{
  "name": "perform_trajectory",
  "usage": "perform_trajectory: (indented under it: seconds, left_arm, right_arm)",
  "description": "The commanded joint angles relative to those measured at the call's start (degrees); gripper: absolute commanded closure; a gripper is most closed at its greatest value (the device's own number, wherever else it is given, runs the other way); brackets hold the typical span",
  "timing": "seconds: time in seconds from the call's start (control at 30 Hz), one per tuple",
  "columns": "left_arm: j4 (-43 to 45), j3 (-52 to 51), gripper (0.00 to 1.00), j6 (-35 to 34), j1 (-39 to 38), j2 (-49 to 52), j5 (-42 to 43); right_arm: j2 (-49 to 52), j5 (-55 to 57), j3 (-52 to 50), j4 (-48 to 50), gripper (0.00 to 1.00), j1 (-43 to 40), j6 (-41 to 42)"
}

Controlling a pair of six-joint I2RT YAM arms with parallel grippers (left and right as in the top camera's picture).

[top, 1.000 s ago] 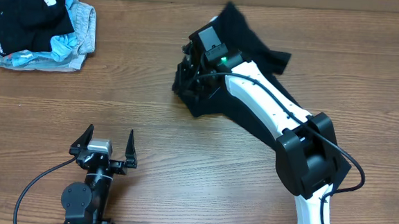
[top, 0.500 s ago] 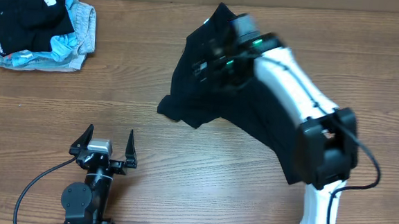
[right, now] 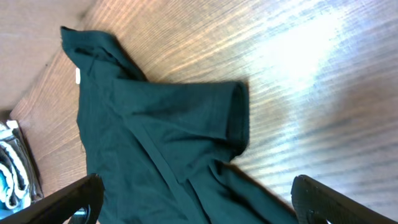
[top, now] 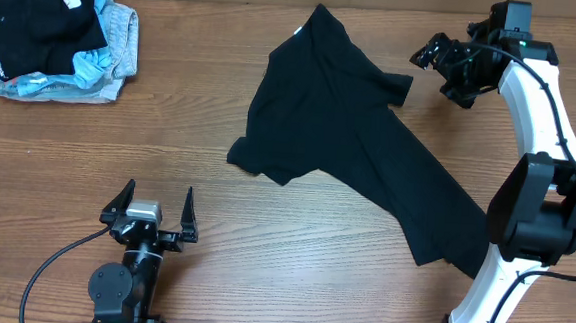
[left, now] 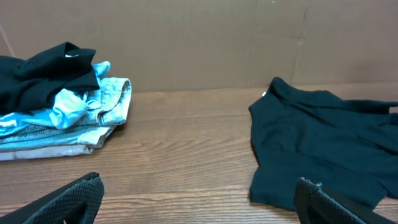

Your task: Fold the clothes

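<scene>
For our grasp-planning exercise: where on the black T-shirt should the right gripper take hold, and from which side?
Probably the short sleeve, at its hem: it juts out of the black T-shirt as a flat edge toward the open right gripper. Come in low from that side; the body is rumpled in layers.

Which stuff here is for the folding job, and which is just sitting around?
For the job: black shirt, clothes pile, right end effector, left end effector.
Just there: cable, cardboard wall.
</scene>
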Motion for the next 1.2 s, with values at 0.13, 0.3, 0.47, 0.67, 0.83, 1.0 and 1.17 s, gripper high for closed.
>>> perform_trajectory:
  seconds: [0.13, 0.3, 0.47, 0.67, 0.83, 1.0, 1.17]
  left_arm:
    - [-0.13, -0.20, 0.00, 0.26, 0.35, -0.59, -0.59]
    - [-0.13, -0.20, 0.00, 0.26, 0.35, -0.59, -0.59]
    - [-0.13, -0.20, 0.00, 0.26, 0.35, -0.59, -0.59]
    - [-0.13, -0.20, 0.00, 0.26, 0.35, -0.59, -0.59]
    - [-0.11, -0.20, 0.01, 0.26, 0.35, -0.59, -0.59]
    - [-0.13, -0.20, 0.00, 0.26, 0.35, -0.59, -0.59]
    - [-0.11, -0.20, 0.00, 0.26, 0.35, -0.59, -0.59]
  right_arm:
    - [4.13, 10.69, 0.26, 0.24, 0.00, 4.83, 3.23]
    - [6.69, 11.67, 0.26, -1.22, 0.00, 5.90, 5.70]
    - [8.35, 11.67, 0.26, -1.57, 0.00, 6.45, 5.66]
    - [9.18, 11.67, 0.26, -0.13, 0.06, 7.30, 5.64]
    - [9.22, 11.78, 0.26, 1.68, 0.28, 8.22, 5.64]
    - [9.31, 14.47, 0.26, 2.23, 0.23, 9.05, 5.66]
    - [9.44, 20.24, 0.20, 0.79, 0.18, 9.70, 5.66]
